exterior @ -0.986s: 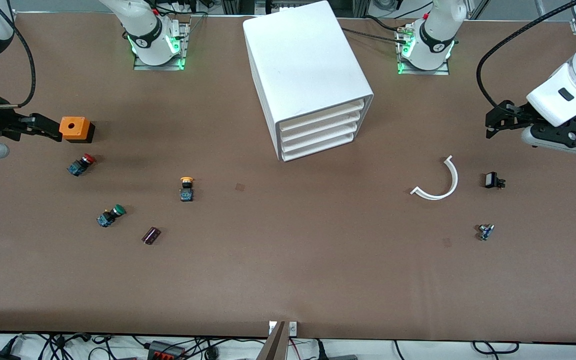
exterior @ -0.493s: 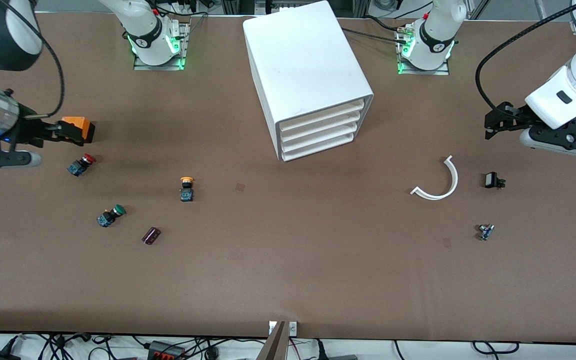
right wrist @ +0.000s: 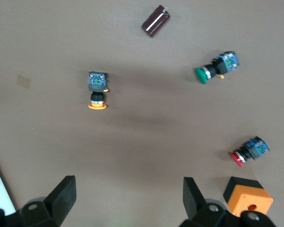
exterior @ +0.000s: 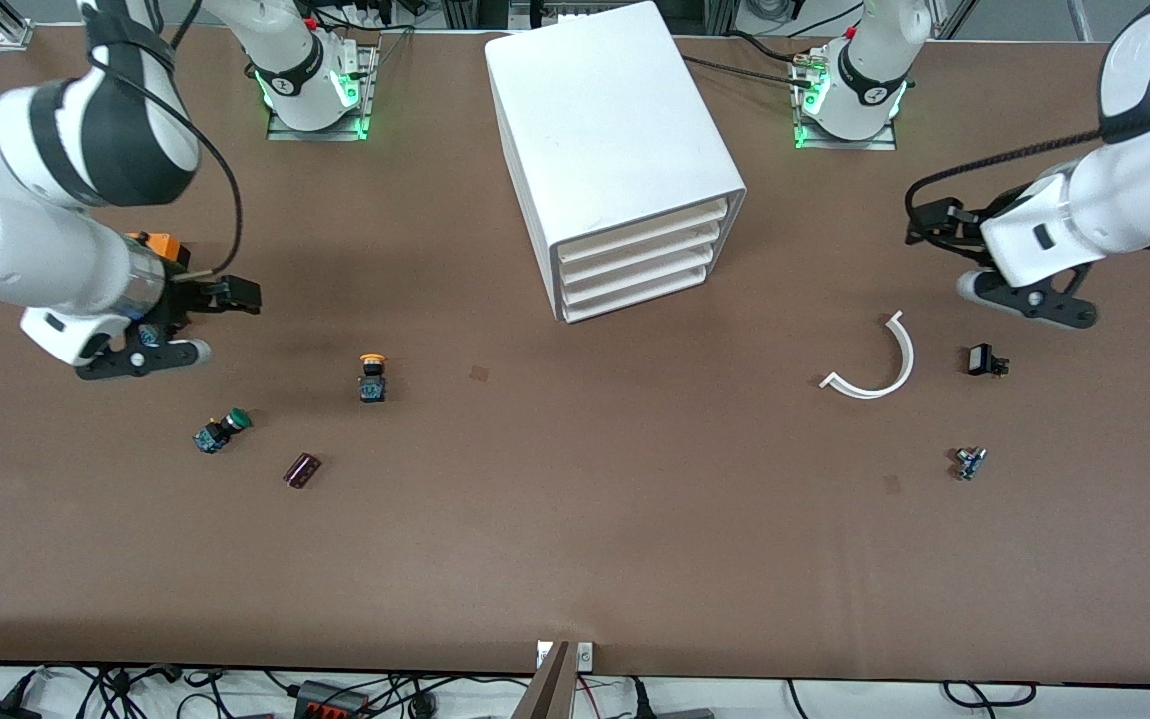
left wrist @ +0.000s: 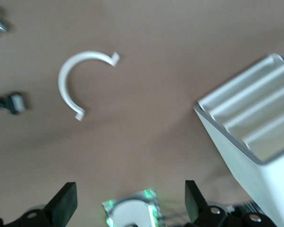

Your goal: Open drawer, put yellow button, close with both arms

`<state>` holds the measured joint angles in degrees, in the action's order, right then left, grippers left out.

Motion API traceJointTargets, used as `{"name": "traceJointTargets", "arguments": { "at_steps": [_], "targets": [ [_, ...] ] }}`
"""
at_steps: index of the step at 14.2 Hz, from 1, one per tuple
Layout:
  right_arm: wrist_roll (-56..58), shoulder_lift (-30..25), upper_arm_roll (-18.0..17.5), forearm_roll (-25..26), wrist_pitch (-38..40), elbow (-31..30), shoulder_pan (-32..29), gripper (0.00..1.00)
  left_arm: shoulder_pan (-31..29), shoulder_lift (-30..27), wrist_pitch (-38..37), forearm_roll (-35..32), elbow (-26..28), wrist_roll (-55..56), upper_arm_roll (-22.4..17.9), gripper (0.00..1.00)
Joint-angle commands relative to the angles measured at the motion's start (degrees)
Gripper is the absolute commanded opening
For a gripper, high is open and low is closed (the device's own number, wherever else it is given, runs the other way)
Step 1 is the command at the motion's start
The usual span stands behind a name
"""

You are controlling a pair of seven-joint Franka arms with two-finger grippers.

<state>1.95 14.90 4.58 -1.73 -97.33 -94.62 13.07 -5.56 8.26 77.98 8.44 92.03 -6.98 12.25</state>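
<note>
The yellow button (exterior: 372, 376) lies on the brown table, nearer to the front camera than the white drawer cabinet (exterior: 615, 150), toward the right arm's end. All the cabinet's drawers are shut. It also shows in the right wrist view (right wrist: 97, 90). My right gripper (exterior: 239, 295) is open and empty in the air, over the table between the orange box (exterior: 162, 245) and the yellow button; its jaws stand wide in the right wrist view (right wrist: 128, 194). My left gripper (exterior: 926, 222) is open and empty (left wrist: 130, 201), over the table beside the cabinet (left wrist: 255, 137).
A green button (exterior: 221, 429) and a dark cylinder (exterior: 301, 469) lie near the yellow button. A red button (right wrist: 248, 151) is beside the orange box (right wrist: 248, 199). A white arc (exterior: 879, 359), a small black part (exterior: 984, 359) and a small blue part (exterior: 969, 462) lie toward the left arm's end.
Both arms have swung in toward the middle of the table. The right gripper left the orange box and moved toward the yellow button. The left gripper moved toward the cabinet.
</note>
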Motion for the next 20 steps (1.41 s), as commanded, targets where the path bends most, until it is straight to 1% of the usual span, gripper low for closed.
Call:
{"name": "traceJointTargets", "arguments": {
  "at_steps": [1,2,4,6,7,8,9,11,13,14,16,17,18,20],
  "targets": [
    [-0.9,3.9,0.3,-0.6,-2.6,0.2,2.0,1.0,0.1,3.8,-4.9,7.6,-0.9,-0.2,0.2,1.0],
    [-1.0,5.8,0.3,-0.6,-3.7,0.2,2.6,1.0,0.9,6.2,-5.4,10.7,-0.9,-0.3,0.2,1.0],
    [-1.1,9.0,0.3,-0.6,-5.6,0.2,3.5,1.0,1.6,9.5,-6.1,21.3,-0.3,-0.8,0.2,1.0],
    [-1.1,11.7,0.3,-0.6,-8.1,0.2,3.9,1.0,2.7,11.8,-5.3,28.5,-0.3,-4.2,0.9,1.0],
    [-1.1,13.1,0.3,-0.7,-9.9,0.2,4.2,1.0,2.7,12.7,-3.4,31.9,0.2,-6.0,0.9,1.0],
    [-1.7,14.6,0.3,-1.5,-11.9,0.2,4.9,1.0,2.7,13.3,-1.4,33.7,1.2,-9.1,0.9,1.0],
    [-2.8,15.9,0.3,-2.2,-13.8,0.2,5.8,1.0,2.7,14.2,0.9,35.9,2.5,-14.4,1.0,1.0],
    [-4.7,18.5,0.3,-2.2,-17.1,0.2,7.1,1.0,2.7,17.3,2.2,41.8,5.3,-24.2,1.0,1.0],
    [-4.8,20.5,0.3,-2.3,-18.9,0.2,7.4,1.0,2.7,20.5,2.4,45.6,5.8,-28.7,1.0,1.0],
    [-4.8,21.5,0.3,-2.3,-19.4,0.2,7.4,1.0,2.8,21.0,2.4,48.0,6.0,-29.1,1.0,1.0],
    [-4.8,23.0,0.2,-2.3,-20.0,0.2,7.6,1.0,4.4,22.1,2.4,49.7,6.0,-30.4,1.1,1.0],
    [-4.8,23.6,0.2,-2.3,-20.0,0.2,7.8,1.0,5.1,22.7,2.4,51.1,6.0,-31.5,1.1,0.95],
    [-4.8,24.0,0.3,-2.4,-20.0,0.1,7.8,1.0,6.6,23.4,2.7,51.4,6.0,-32.0,1.0,0.95],
    [-4.8,24.6,0.2,-4.3,-20.0,0.1,8.0,1.0,7.3,24.8,4.6,51.3,6.0,-33.8,1.0,0.89]
  ]
}}
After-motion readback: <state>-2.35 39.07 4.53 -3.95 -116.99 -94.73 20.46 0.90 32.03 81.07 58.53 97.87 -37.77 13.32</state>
